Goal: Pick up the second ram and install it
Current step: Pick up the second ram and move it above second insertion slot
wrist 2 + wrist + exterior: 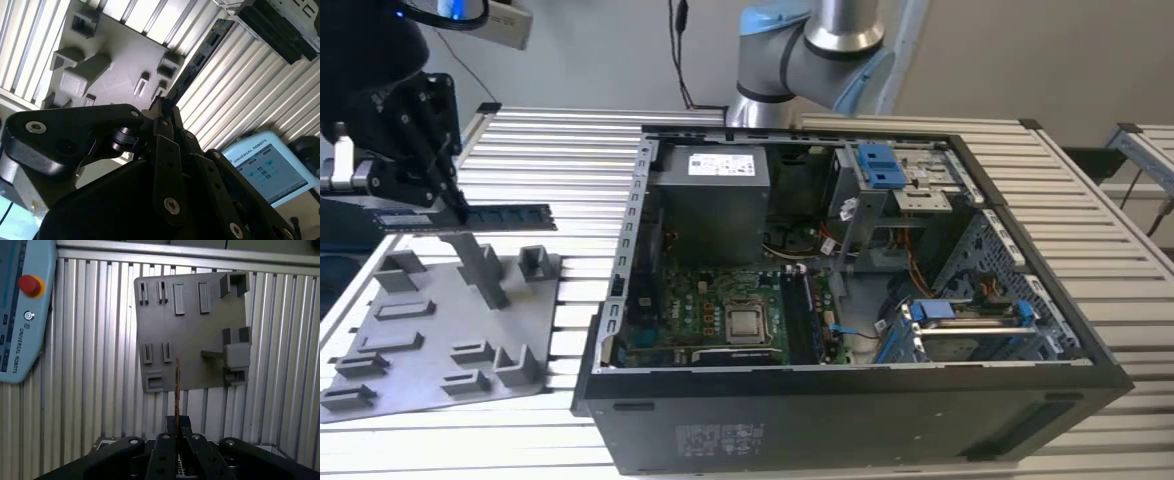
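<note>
Arm's gripper (450,208) clamps second ram (496,216), held level above grey tray (400,345). Open computer case (854,425) sits at the exterior view's right.

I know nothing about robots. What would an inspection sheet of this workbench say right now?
Surface: slatted aluminium table, carrying everything.
Job's things: long, thin dark green memory stick held level above the grey plastic tray; not yet in the open black computer case.
Clutter: nothing seen.
Grippers: black pincer shut on the memory stick.
Cables: black cable hanging behind the table; coloured wires inside the case.
Surroundings: pale blue control tablet near the tray; grey and blue robot arm behind the case.
</note>
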{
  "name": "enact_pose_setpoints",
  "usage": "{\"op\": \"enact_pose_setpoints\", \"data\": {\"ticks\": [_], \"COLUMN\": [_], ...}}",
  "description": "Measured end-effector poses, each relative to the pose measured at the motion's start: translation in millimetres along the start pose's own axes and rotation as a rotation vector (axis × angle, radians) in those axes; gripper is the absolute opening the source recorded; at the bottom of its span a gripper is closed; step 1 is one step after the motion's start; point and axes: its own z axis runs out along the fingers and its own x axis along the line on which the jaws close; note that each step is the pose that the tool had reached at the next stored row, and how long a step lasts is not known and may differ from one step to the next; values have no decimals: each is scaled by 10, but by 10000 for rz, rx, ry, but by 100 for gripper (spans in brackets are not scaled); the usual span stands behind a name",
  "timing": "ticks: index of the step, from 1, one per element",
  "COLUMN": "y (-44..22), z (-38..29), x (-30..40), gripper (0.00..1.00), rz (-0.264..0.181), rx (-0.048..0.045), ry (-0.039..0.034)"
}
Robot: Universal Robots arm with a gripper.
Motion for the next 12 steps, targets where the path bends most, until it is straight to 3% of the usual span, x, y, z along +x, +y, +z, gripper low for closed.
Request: {"op": "enact_pose_setpoints", "data": {"ticks": [12], "y": [-537], "z": [1], "x": [20], "gripper": [14], "rz": [2], "rx": [-5], "ry": [-1]}}
